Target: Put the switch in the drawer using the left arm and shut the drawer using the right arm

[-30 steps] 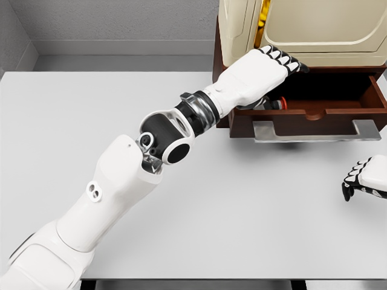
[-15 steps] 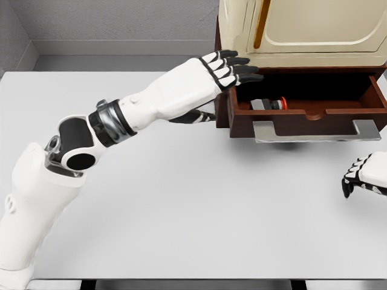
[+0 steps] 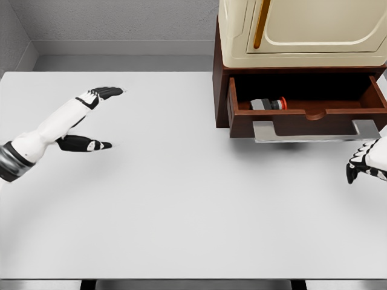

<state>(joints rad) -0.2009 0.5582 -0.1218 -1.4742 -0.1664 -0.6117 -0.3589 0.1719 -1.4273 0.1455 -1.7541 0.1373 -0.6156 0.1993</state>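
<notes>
The switch [image 3: 268,104], a grey block with a red button at one end, lies inside the open brown drawer [image 3: 308,115] at its left part. A grey metal handle [image 3: 314,130] runs along the drawer's front. My left hand [image 3: 91,118] hovers over the table's left side, far from the drawer, its fingers spread and holding nothing. My right hand [image 3: 363,163] shows at the right edge, below the drawer's right end, with its dark-tipped fingers curled downward and empty.
The drawer belongs to a brown cabinet [image 3: 221,90] at the back right, topped by a cream-coloured box [image 3: 302,30] with a yellow strip. The white table [image 3: 181,199] ends at a grey wall behind.
My left arm has pulled back from the drawer to the table's left side, leaving the switch inside. The right hand has risen slightly at the right edge.
</notes>
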